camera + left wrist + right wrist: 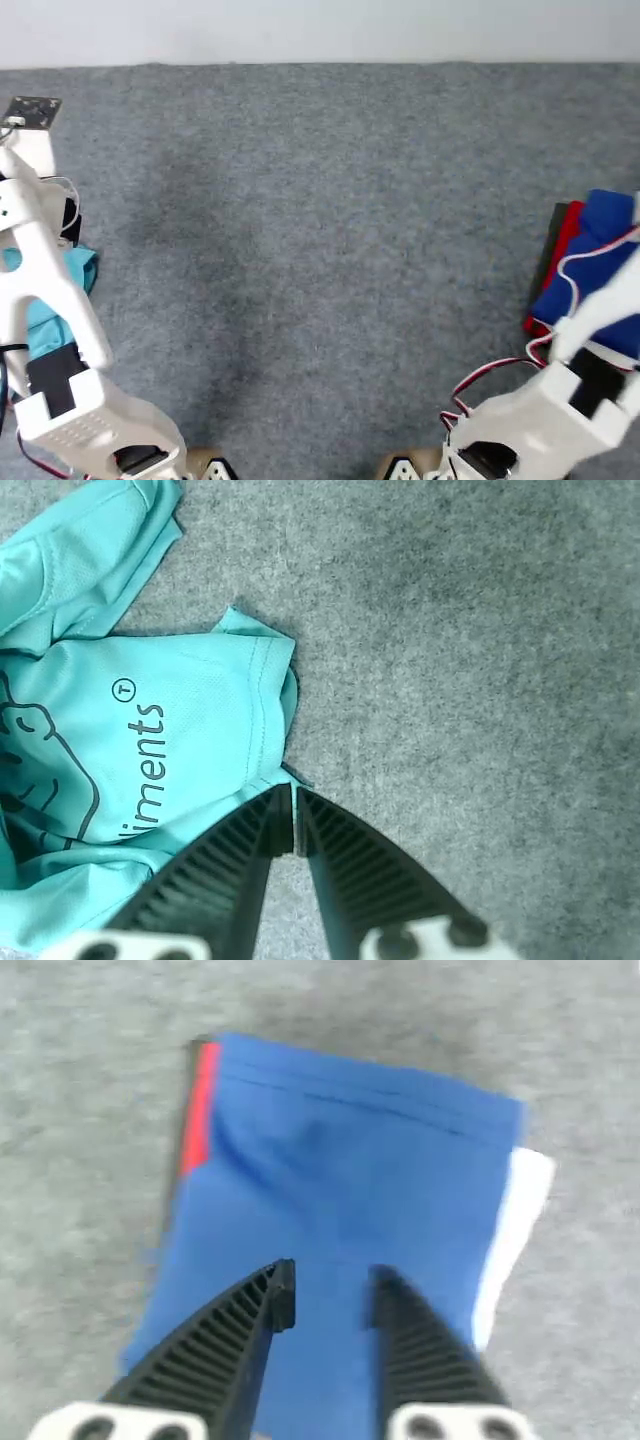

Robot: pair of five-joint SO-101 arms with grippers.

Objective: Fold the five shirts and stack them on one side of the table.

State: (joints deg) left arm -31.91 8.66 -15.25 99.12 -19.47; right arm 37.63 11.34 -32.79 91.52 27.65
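Loose shirts: one crumpled teal printed shirt (pixel 82 268), at the left edge of the high view on the grey felt worktop (pixel 330 220).
Stack: four layers at the right edge. A folded blue shirt (pixel 340 1180) is on top, with a red edge (pixel 200 1100), a white edge (pixel 525 1190) and a dark edge (pixel 549 250) beneath.
Left gripper (pixel 293 825): closed, tips held above the teal hem; I cannot tell whether it pinches cloth.
Right gripper (pixel 332 1300): partly open and empty, over the blue shirt.

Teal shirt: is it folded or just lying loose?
Loose: the teal shirt lies rumpled, sleeve and hem bunched unevenly on the grey table.
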